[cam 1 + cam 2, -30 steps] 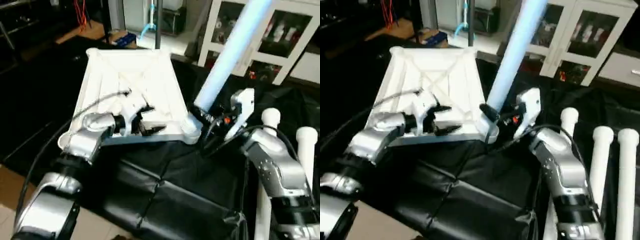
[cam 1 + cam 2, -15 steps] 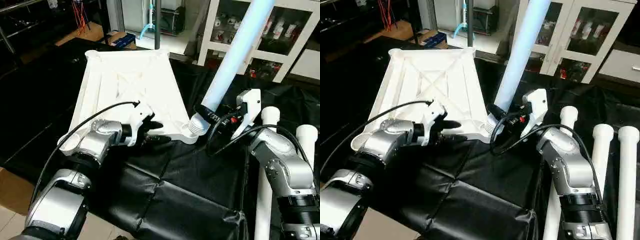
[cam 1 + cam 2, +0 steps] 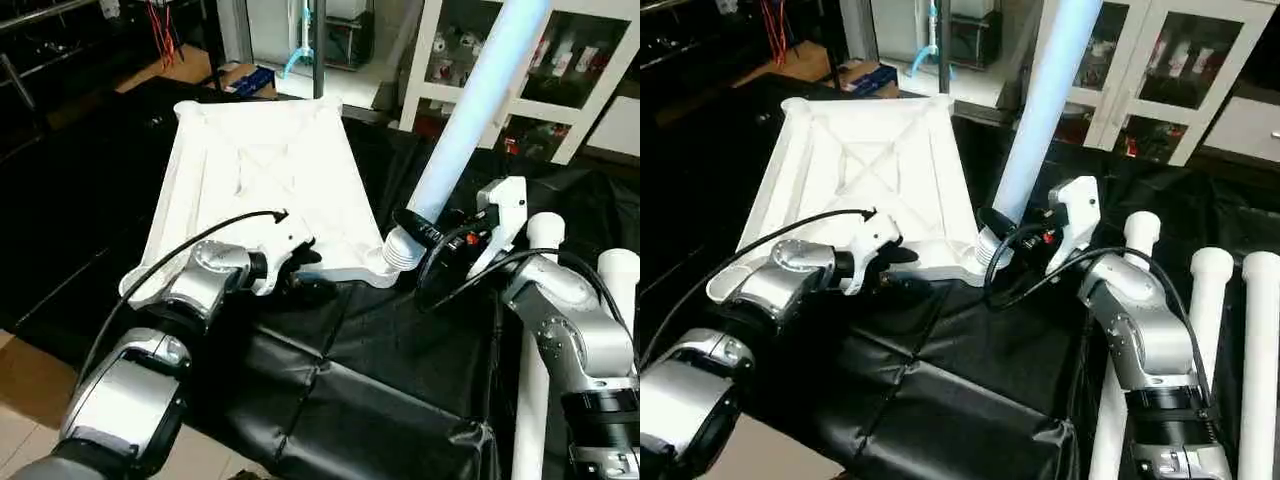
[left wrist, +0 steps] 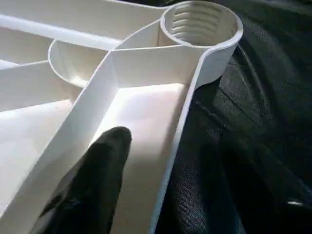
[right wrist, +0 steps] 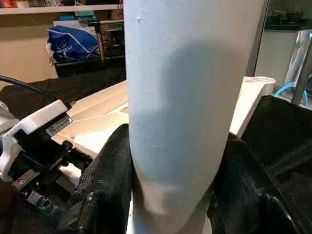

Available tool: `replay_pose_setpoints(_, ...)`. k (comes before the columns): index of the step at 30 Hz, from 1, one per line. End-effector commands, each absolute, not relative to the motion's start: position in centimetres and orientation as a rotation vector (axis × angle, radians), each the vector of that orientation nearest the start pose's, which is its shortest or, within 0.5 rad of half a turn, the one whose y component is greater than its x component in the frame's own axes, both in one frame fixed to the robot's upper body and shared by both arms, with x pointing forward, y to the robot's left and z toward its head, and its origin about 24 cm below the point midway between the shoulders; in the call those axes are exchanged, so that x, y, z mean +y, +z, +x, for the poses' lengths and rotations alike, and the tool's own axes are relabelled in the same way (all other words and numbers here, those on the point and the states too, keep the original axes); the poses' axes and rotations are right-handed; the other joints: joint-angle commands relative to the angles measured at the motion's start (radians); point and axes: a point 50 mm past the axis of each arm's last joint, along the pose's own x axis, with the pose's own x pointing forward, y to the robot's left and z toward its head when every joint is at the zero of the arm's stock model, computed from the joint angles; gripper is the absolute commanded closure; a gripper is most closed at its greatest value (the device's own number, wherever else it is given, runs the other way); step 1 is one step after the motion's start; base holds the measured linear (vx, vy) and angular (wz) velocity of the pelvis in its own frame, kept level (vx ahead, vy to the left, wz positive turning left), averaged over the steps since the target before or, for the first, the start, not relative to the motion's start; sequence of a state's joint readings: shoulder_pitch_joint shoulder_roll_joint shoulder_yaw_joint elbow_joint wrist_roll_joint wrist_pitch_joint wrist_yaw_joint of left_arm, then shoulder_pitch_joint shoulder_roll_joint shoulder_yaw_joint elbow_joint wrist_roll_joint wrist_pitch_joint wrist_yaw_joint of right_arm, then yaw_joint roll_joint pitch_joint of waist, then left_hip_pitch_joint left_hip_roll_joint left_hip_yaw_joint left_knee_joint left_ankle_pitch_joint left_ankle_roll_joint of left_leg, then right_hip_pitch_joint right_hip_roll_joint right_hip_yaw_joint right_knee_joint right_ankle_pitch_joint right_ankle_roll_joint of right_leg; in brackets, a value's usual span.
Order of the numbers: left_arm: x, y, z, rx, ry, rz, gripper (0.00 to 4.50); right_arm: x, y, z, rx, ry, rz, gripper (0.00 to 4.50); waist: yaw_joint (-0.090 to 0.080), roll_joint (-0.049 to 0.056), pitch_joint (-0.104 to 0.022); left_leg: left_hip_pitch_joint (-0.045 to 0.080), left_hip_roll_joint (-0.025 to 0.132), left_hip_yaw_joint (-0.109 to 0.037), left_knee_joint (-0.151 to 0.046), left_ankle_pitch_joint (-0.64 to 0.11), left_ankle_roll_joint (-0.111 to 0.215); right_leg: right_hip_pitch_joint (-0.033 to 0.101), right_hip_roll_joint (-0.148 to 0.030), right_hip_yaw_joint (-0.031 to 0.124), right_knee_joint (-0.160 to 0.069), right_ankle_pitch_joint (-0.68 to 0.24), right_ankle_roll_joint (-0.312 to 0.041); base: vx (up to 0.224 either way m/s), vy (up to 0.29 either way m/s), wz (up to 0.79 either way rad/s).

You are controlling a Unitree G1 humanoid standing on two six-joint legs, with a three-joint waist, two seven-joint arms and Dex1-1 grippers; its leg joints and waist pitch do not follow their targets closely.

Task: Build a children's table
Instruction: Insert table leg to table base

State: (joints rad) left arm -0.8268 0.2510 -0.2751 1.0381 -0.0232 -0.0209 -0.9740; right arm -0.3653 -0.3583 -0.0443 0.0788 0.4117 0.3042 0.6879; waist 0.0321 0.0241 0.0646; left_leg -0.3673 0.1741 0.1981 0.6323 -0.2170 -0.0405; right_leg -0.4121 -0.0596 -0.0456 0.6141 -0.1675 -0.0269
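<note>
The tube leg (image 3: 470,120) is clamped by the right gripper (image 3: 418,233), tilted, its lower end still outside the tabletop (image 3: 262,165) near-corner socket (image 3: 392,262), probably for seating. The near edge is straddled by the spread left gripper (image 3: 300,272), seemingly as a brace.

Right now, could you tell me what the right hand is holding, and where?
The right hand grips a white table leg just above its threaded lower end.

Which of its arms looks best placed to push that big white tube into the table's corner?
The right. Its gripper already clasps the tube leg, whose lower end is held in the air near the tabletop's near corner socket. The left gripper is at the tabletop's near edge.
</note>
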Motion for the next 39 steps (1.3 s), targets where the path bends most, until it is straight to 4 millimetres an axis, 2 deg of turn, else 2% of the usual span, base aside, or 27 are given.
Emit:
replay_pose_setpoints(1, 11.2, 5.5, 35.7, 0.423, -1.126, 0.353, 1.47, -17.1, 12.6, 30.7, -0.034, 0.749, 0.019, 2.66, -0.004, 0.002, -0.081, 0.013, 0.049, -0.028, -0.076, -0.129, 0.062, 0.064, -0.079, 0.046, -0.075, -0.146, -0.257, 0.000, 0.000, 0.00)
replay_pose_setpoints(3, 11.1, 5.4, 35.6, 0.434, -1.141, 0.369, 1.68, -17.1, 12.7, 30.7, -0.034, 0.752, 0.015, 2.66, -0.004, 0.004, -0.082, 0.012, 0.050, -0.029, -0.076, -0.127, 0.061, 0.065, -0.080, 0.046, -0.074, -0.142, -0.257, 0.000, 0.000, 0.00)
replay_pose_setpoints(11, 10.9, 5.0, 35.5, 0.489, -1.190, 0.390, 2.47, -16.8, 13.4, 31.0, -0.046, 0.786, 0.001, 2.66, -0.006, -0.003, -0.082, 0.011, 0.051, -0.028, -0.075, -0.111, 0.077, 0.066, -0.081, 0.046, -0.072, -0.119, -0.267, 0.000, 0.000, 0.00)
replay_pose_setpoints(13, 11.1, 4.7, 35.3, 0.525, -1.199, 0.407, 2.47, -16.7, 13.5, 31.1, -0.047, 0.795, -0.004, 2.66, -0.005, -0.002, -0.082, 0.013, 0.051, -0.028, -0.075, -0.111, 0.079, 0.065, -0.081, 0.046, -0.073, -0.124, -0.266, 0.000, 0.000, 0.00)
replay_pose_setpoints(14, 11.2, 4.6, 35.3, 0.543, -1.204, 0.420, 2.59, -16.7, 13.5, 31.2, -0.047, 0.798, -0.006, 2.66, -0.005, -0.005, -0.082, 0.012, 0.052, -0.028, -0.076, -0.107, 0.081, 0.065, -0.082, 0.046, -0.072, -0.118, -0.268, 0.000, 0.000, 0.00)
replay_pose_setpoints(17, 11.7, 4.1, 35.1, 0.587, -1.205, 0.478, 2.83, -16.6, 13.7, 31.4, -0.049, 0.797, -0.006, 2.66, -0.004, -0.003, -0.082, 0.013, 0.052, -0.028, -0.076, -0.107, 0.083, 0.064, -0.082, 0.046, -0.072, -0.119, -0.269, 0.000, 0.000, 0.00)
replay_pose_setpoints(18, 11.7, 4.1, 35.1, 0.588, -1.199, 0.482, 2.90, -16.6, 13.7, 31.5, -0.050, 0.798, -0.005, 2.66, -0.004, -0.003, -0.080, 0.013, 0.052, -0.028, -0.076, -0.116, 0.080, 0.064, -0.082, 0.046, -0.074, -0.138, -0.265, 0.000, 0.000, 0.00)
replay_pose_setpoints(19, 11.7, 4.1, 35.2, 0.587, -1.189, 0.483, 3.07, -16.6, 13.6, 31.5, -0.048, 0.801, -0.001, 2.66, -0.004, -0.013, -0.078, 0.015, 0.052, -0.026, -0.077, -0.130, 0.077, 0.063, -0.083, 0.046, -0.079, -0.171, -0.258, 0.000, 0.000, 0.00)
replay_pose_setpoints(20, 11.8, 4.1, 35.3, 0.585, -1.185, 0.479, 3.07, -16.5, 13.5, 31.5, -0.040, 0.806, 0.002, 2.66, -0.002, -0.006, -0.075, 0.018, 0.053, -0.027, -0.078, -0.143, 0.070, 0.060, -0.084, 0.046, -0.082, -0.211, -0.252, 0.000, 0.000, 0.00)
replay_pose_setpoints(22, 11.8, 4.2, 35.3, 0.585, -1.181, 0.469, 3.14, -16.5, 13.0, 31.4, -0.021, 0.815, 0.009, 2.66, 0.000, -0.005, -0.073, 0.025, 0.053, -0.026, -0.080, -0.167, 0.056, 0.056, -0.083, 0.046, -0.088, -0.250, -0.244, 0.000, 0.000, 0.00)
replay_pose_setpoints(23, 11.8, 4.1, 35.3, 0.587, -1.182, 0.464, 3.20, -16.5, 12.8, 31.4, -0.014, 0.819, 0.013, 2.66, -0.002, -0.013, -0.073, 0.025, 0.054, -0.026, -0.081, -0.174, 0.052, 0.056, -0.082, 0.047, -0.089, -0.257, -0.242, 0.000, 0.000, 0.00)
replay_pose_setpoints(24, 11.8, 4.1, 35.2, 0.587, -1.184, 0.457, 3.37, -16.5, 12.6, 31.3, -0.007, 0.824, 0.019, 2.66, 0.000, -0.016, -0.073, 0.026, 0.054, -0.025, -0.082, -0.177, 0.051, 0.054, -0.083, 0.047, -0.089, -0.263, -0.241, 0.000, 0.000, 0.00)
replay_pose_setpoints(25, 11.9, 4.0, 35.2, 0.587, -1.184, 0.454, 3.37, -16.5, 12.5, 31.2, -0.004, 0.827, 0.027, 2.66, 0.001, -0.014, -0.072, 0.025, 0.054, -0.026, -0.081, -0.175, 0.052, 0.055, -0.085, 0.048, -0.088, -0.266, -0.240, 0.000, 0.000, 0.00)
replay_pose_setpoints(26, 11.9, 4.0, 35.1, 0.588, -1.186, 0.451, 3.41, -16.5, 12.5, 31.1, -0.002, 0.832, 0.037, 2.66, 0.001, -0.019, -0.073, 0.024, 0.054, -0.025, -0.082, -0.171, 0.054, 0.056, -0.085, 0.048, -0.089, -0.268, -0.237, 0.000, 0.000, 0.00)
replay_pose_setpoints(27, 11.9, 3.8, 35.0, 0.590, -1.186, 0.447, 3.43, -16.4, 12.4, 31.0, 0.000, 0.838, 0.050, 2.66, 0.003, -0.014, -0.073, 0.023, 0.055, -0.027, -0.083, -0.165, 0.056, 0.056, -0.087, 0.048, -0.088, -0.272, -0.234, 0.000, 0.000, 0.00)
replay_pose_setpoints(28, 12.0, 3.7, 34.9, 0.592, -1.184, 0.444, 3.48, -16.4, 12.3, 30.9, 0.001, 0.843, 0.059, 2.66, 0.003, -0.019, -0.073, 0.021, 0.055, -0.027, -0.083, -0.160, 0.059, 0.056, -0.087, 0.047, -0.087, -0.271, -0.230, 0.000, 0.000, 0.00)
replay_pose_setpoints(32, 11.9, 3.1, 34.4, 0.594, -1.200, 0.442, 3.62, -16.1, 11.7, 30.4, 0.019, 0.866, 0.087, 2.66, 0.005, -0.018, -0.073, 0.015, 0.057, -0.029, -0.084, -0.143, 0.070, 0.058, -0.091, 0.047, -0.085, -0.261, -0.225, 0.000, 0.000, 0.00)
replay_pose_setpoints(35, 11.5, 2.8, 33.9, 0.587, -1.228, 0.424, 3.67, -15.9, 10.9, 30.1, 0.041, 0.873, 0.086, 2.66, 0.003, -0.023, -0.072, 0.012, 0.058, -0.030, -0.085, -0.140, 0.067, 0.058, -0.093, 0.047, -0.084, -0.268, -0.224, 0.000, 0.000, 0.00)
replay_pose_setpoints(39, 11.0, 2.2, 33.2, 0.575, -1.251, 0.402, 3.68, -15.6, 9.6, 30.0, 0.077, 0.874, 0.096, 2.66, -0.001, -0.025, -0.071, 0.014, 0.057, -0.028, -0.085, -0.151, 0.066, 0.052, -0.091, 0.047, -0.088, -0.299, -0.215, 0.000, 0.000, 0.00)
